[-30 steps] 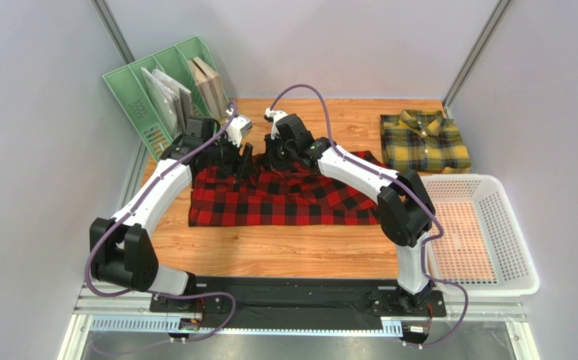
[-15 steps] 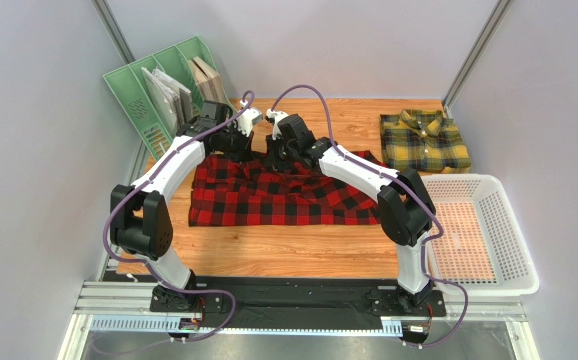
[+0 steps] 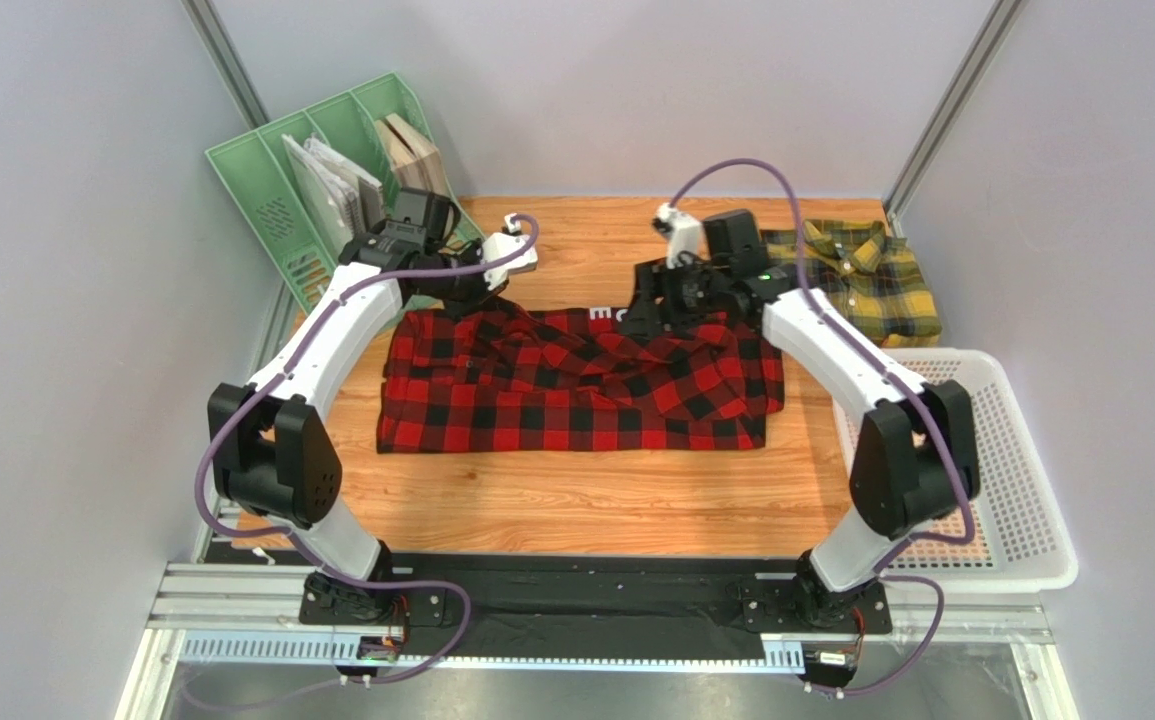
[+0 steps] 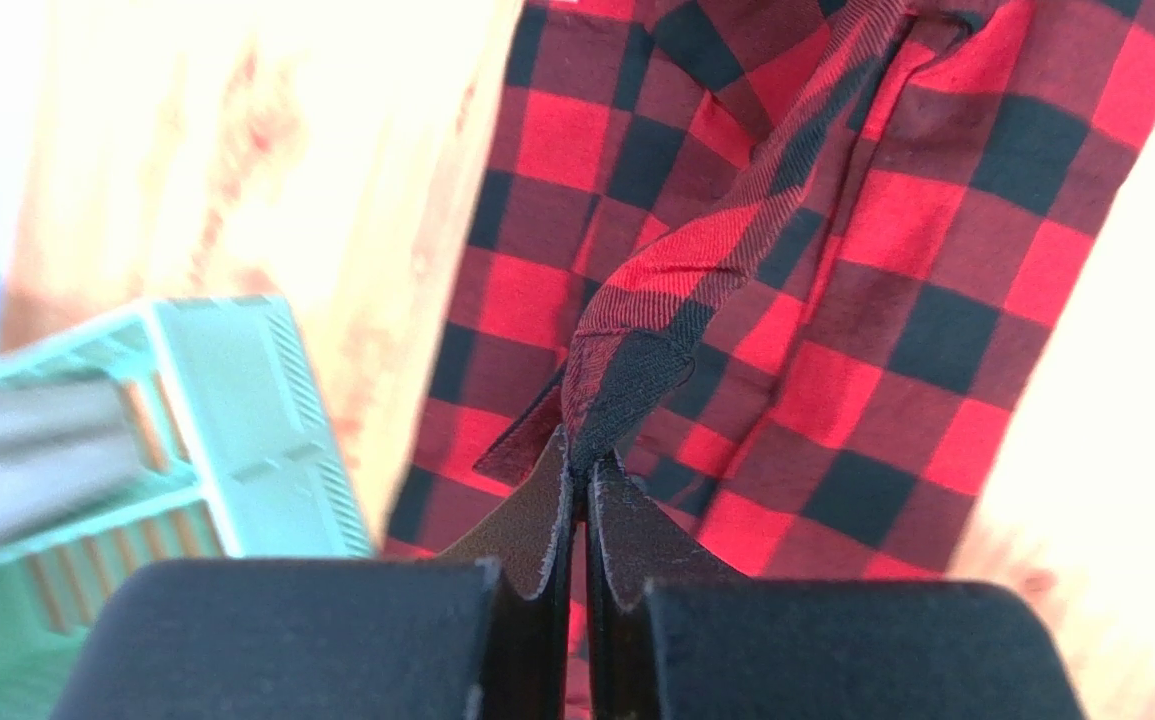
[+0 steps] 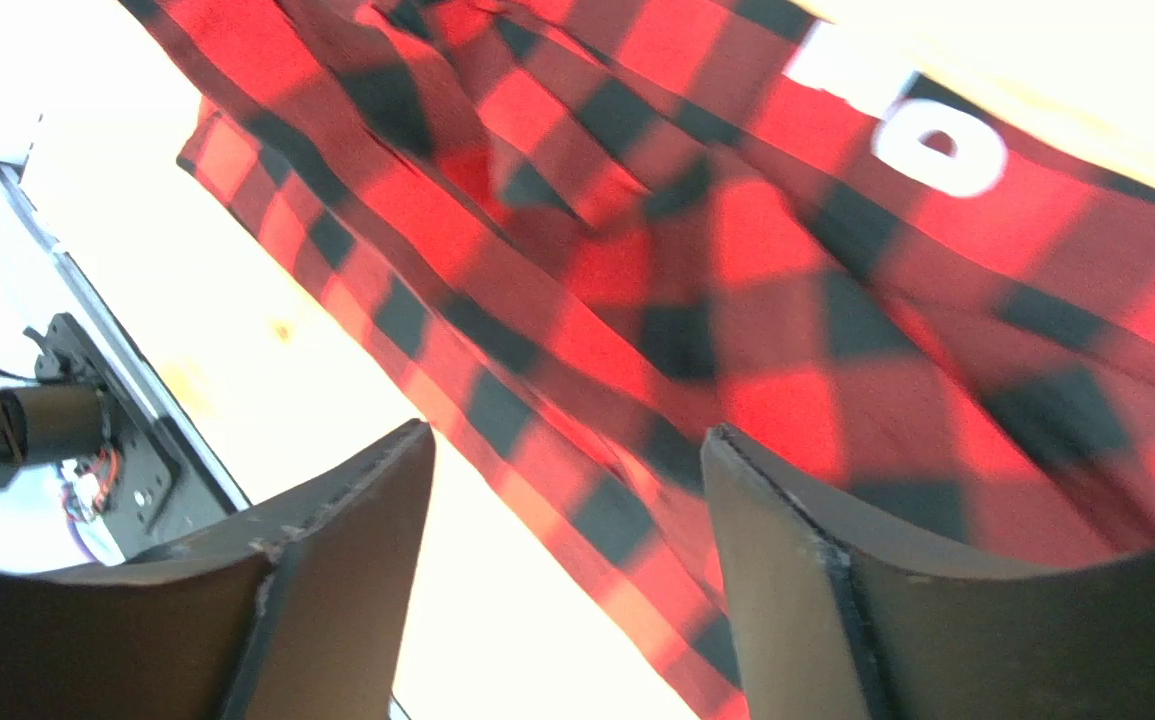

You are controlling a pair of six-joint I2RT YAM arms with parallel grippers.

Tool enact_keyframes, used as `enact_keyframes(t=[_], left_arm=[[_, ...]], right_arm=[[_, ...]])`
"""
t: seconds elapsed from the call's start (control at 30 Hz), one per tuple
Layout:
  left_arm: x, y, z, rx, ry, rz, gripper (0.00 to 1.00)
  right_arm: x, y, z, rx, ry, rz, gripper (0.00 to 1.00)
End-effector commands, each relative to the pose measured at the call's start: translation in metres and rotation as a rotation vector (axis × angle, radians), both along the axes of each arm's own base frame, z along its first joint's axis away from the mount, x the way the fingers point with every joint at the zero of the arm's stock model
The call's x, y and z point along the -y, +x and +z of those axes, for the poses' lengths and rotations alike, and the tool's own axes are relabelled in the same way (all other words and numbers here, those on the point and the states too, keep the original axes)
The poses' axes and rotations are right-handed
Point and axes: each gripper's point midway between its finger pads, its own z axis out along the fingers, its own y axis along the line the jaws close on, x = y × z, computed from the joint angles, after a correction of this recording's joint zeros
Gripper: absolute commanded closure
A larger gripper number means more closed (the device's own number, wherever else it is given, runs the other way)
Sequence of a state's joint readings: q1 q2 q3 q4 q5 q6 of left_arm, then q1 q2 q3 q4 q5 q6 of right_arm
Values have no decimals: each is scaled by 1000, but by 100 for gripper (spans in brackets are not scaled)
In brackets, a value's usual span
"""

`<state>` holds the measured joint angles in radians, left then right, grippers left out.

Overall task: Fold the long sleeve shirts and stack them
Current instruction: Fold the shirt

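Observation:
The red-and-black check shirt (image 3: 583, 383) lies rumpled across the middle of the wooden table, with white letters (image 3: 600, 317) showing at its far edge. My left gripper (image 3: 459, 297) is at the shirt's far left corner, shut on a raised fold of the red cloth (image 4: 643, 323); its jaws (image 4: 580, 462) pinch that fold. My right gripper (image 3: 655, 300) hovers over the shirt's far right part, open and holding nothing (image 5: 565, 443), with red cloth (image 5: 718, 255) and the letters (image 5: 929, 143) below it. The yellow-and-green check shirt (image 3: 876, 293) lies folded at the back right, partly hidden by my right arm.
A green file rack (image 3: 313, 180) with papers stands at the back left, close to my left wrist, and shows in the left wrist view (image 4: 223, 405). A white mesh basket (image 3: 974, 465) sits at the right edge. Bare wood (image 3: 583, 503) runs in front of the shirt.
My left gripper shut on the shirt's far left edge. My right gripper let go, opened and swung right; the shirt's right part spread out, baring the letters.

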<state>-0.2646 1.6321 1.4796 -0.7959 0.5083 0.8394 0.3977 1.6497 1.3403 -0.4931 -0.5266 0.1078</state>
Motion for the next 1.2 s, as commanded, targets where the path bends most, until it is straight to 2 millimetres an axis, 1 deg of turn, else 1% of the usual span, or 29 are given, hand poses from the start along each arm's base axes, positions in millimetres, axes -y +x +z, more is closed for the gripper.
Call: enact_keyframes(t=[0.0,0.03,0.07,0.1,0.13,0.17,0.2,0.23,0.27,0.3,0.33,0.4,0.47,0.5,0.57,0.6,0.67,0.7,0.77,0.8,0.87,0.9,0.97,1.0,1.07,1.1,1.17], left_arm=[[17,16,40,194,25,-140,100],[22,31,49,241,23,-132,100],[23,40,54,266,31,-91,100],[24,50,59,293,29,-71,100],[31,67,70,354,16,-57,100],[29,80,74,386,32,-13,100],[33,93,84,431,18,23,100],[33,109,86,459,38,72,100],[34,117,90,473,32,98,100],[39,130,96,489,-1,132,100],[38,137,98,498,-11,157,100],[44,148,98,508,-40,176,100],[51,149,95,498,-59,161,100],[53,147,90,489,-57,154,100],[58,139,85,472,-64,113,100],[56,129,82,465,-62,97,100],[55,116,77,481,-39,34,100],[50,100,72,478,-28,13,100],[48,80,69,497,-13,-65,100],[43,59,61,479,-2,-95,100],[38,38,54,501,21,-175,100],[32,20,44,491,36,-199,100],[22,7,34,493,59,-232,100],[15,-6,24,486,78,-259,100],[2,-16,15,468,84,-279,100],[-9,-24,5,461,112,-304,100],[-17,-33,-4,472,135,-339,100]], right_arm=[[41,-13,4,34,-4,66,27],[50,-13,-1,18,-14,47,27],[66,-6,-3,15,-17,5,28],[74,-3,-3,7,-15,-18,28],[79,-2,-2,-5,-3,-27,28],[90,2,-2,-17,6,-60,29],[95,3,-2,-23,11,-75,30],[102,5,-1,-30,19,-96,30],[105,4,-1,-34,22,-101,31],[106,2,-1,-45,26,-105,31],[108,1,0,-45,28,-109,31],[109,-5,-4,-57,23,-107,32],[110,-9,-6,-60,21,-104,32],[110,-11,-9,-66,16,-104,31],[112,-13,-11,-70,8,-107,32],[113,-14,-13,-73,4,-107,32],[116,-15,-13,-68,-3,-109,32],[117,-16,-14,-67,-5,-111,32],[121,-17,-16,-67,-14,-116,32],[123,-17,-17,-71,-16,-119,32],[129,-18,-22,-73,-28,-128,33],[131,-19,-24,-76,-34,-133,33],[137,-21,-30,-84,-44,-146,34],[140,-22,-32,-89,-46,-149,35],[144,-25,-35,-88,-56,-148,35],[146,-27,-37,-89,-62,-148,35],[147,-30,-41,-89,-74,-144,36]])
